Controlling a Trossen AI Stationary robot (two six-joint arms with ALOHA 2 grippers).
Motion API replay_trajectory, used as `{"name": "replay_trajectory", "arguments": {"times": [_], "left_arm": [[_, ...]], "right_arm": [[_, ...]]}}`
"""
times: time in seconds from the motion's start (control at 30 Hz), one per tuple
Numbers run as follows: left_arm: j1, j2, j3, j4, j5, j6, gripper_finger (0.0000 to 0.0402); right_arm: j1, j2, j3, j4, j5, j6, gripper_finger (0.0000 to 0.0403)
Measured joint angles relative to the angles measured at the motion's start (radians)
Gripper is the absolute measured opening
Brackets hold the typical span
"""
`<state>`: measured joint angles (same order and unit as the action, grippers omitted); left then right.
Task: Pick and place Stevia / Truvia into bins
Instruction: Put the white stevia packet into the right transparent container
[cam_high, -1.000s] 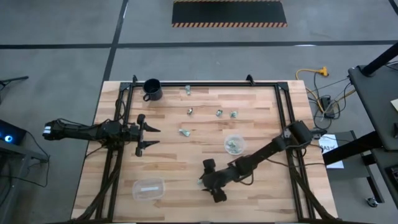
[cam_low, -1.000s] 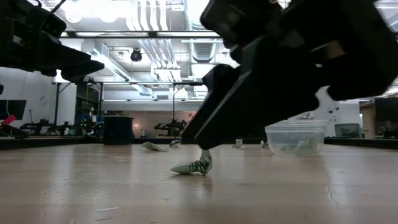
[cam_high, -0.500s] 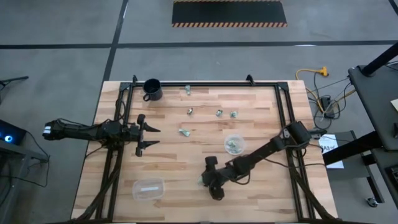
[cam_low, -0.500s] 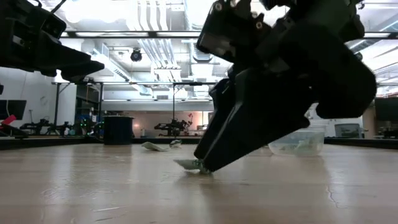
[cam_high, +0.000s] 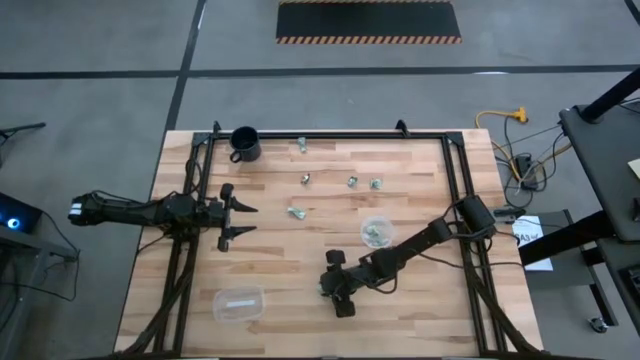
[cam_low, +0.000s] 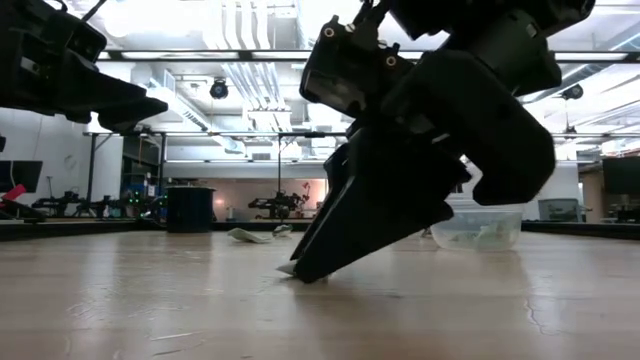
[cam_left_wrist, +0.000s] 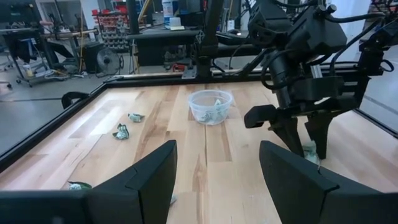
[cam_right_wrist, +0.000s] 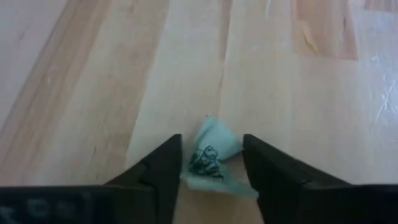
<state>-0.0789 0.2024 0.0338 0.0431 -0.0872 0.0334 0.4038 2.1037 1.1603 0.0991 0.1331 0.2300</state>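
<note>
My right gripper is open, low over the table's near middle, its fingertips down at the wood. One crumpled green-and-white packet lies on the table between its two fingers. Several more packets lie on the far half, such as one and another. The round clear bowl holds a few packets. The clear rectangular tub stands near the front left. My left gripper is open and empty above the table's left side. My right gripper comes slanting down from the table's right, one finger on each side of the crumpled packet's edges. The packet lies on the wood. I cannot tell whether the fingers touch it.
A black mug stands at the far left corner. A black frame rail runs around the table's edges. Bare wood lies between the tub and my right gripper.
My right gripper has gone down onto the table and a little toward the left edge, its fingers coming down around the packet. The packet, plain in the low view before, is now mostly hidden behind the fingers.
</note>
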Motion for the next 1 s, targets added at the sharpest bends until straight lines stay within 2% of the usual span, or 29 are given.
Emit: {"name": "replay_trajectory", "arguments": {"times": [0.2, 0.23, 0.37, 0.5, 0.83, 0.9, 1.0], "left_arm": [[0.000, 0.000, 0.000, 0.001, 0.000, 0.000, 0.0212], [0.000, 0.000, 0.000, 0.001, 0.000, 0.000, 0.0212], [0.000, 0.000, 0.000, 0.001, 0.000, 0.000, 0.0212], [0.000, 0.000, 0.000, 0.001, 0.000, 0.000, 0.0212], [0.000, 0.000, 0.000, 0.001, 0.000, 0.000, 0.0212], [0.000, 0.000, 0.000, 0.001, 0.000, 0.000, 0.0212], [0.000, 0.000, 0.000, 0.001, 0.000, 0.000, 0.0212]], "right_arm": [[-0.007, -0.001, 0.000, -0.026, -0.025, -0.040, 0.0031], [-0.007, -0.001, 0.001, -0.032, -0.041, -0.052, 0.0023], [-0.013, 0.000, -0.001, -0.032, -0.092, -0.058, 0.0013], [-0.016, 0.000, -0.002, -0.029, -0.097, -0.068, 0.0011], [-0.015, -0.025, -0.005, -0.041, -0.034, -0.129, 0.0009], [-0.007, -0.047, -0.011, -0.080, 0.010, -0.142, 0.0009], [0.020, -0.087, -0.024, -0.174, 0.171, -0.152, 0.0009]]}}
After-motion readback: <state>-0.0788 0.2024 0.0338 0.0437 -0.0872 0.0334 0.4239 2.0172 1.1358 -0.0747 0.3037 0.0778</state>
